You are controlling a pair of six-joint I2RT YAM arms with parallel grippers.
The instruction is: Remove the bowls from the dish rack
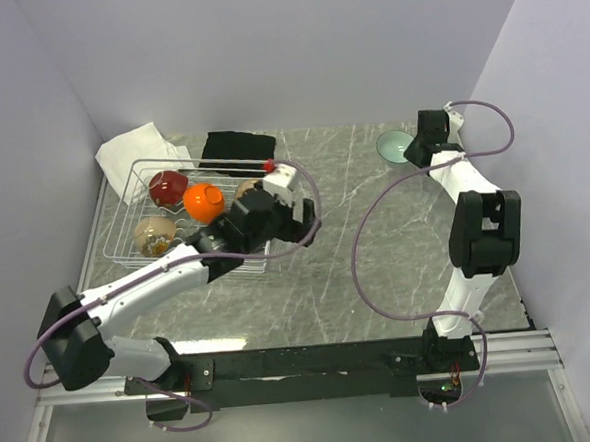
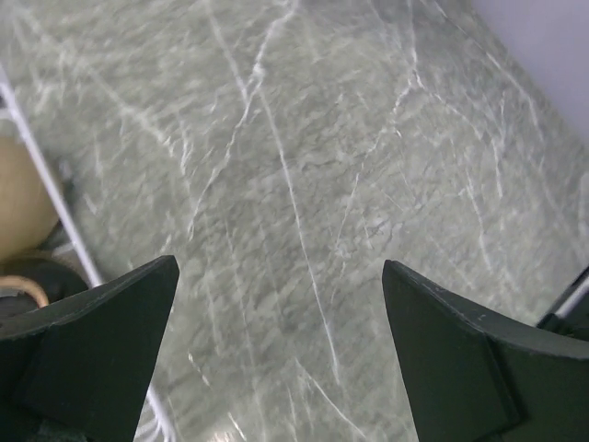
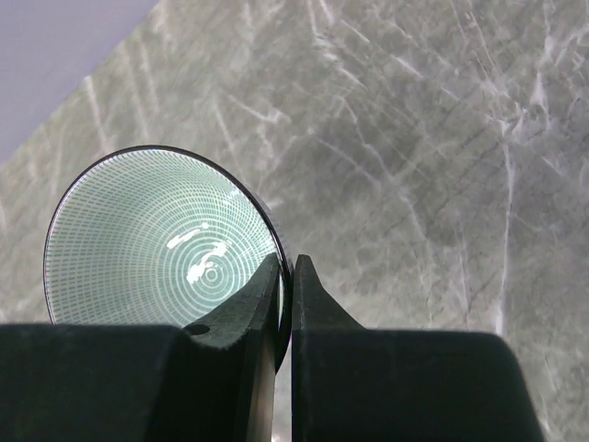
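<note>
**Dish rack part unloaded: five bowls racked, one at the right claw**

Dish rack [image 1: 121,210], upper left of the top view, holds the dark red bowl [image 1: 168,186], orange bowl [image 1: 204,202], beige bowl [image 1: 155,233] and the partly hidden tan-brown and black bowls.

Left claw [image 2: 281,267]: jaws wide, empty, over bare tabletop [image 2: 322,138] just right of the rack. The racked bowls lie to its left, so this arm is nearer.

Right claw [image 3: 287,262], upper right: pinched on the rim of the pale teal bowl [image 3: 156,239], well apart from the rack.

Lab test booth: plain lilac walls [image 1: 265,53] enclose a marble-look table [image 1: 377,246].

The dish rack [image 1: 131,199] sits far left, one bowl [image 1: 393,147] far right.
</note>
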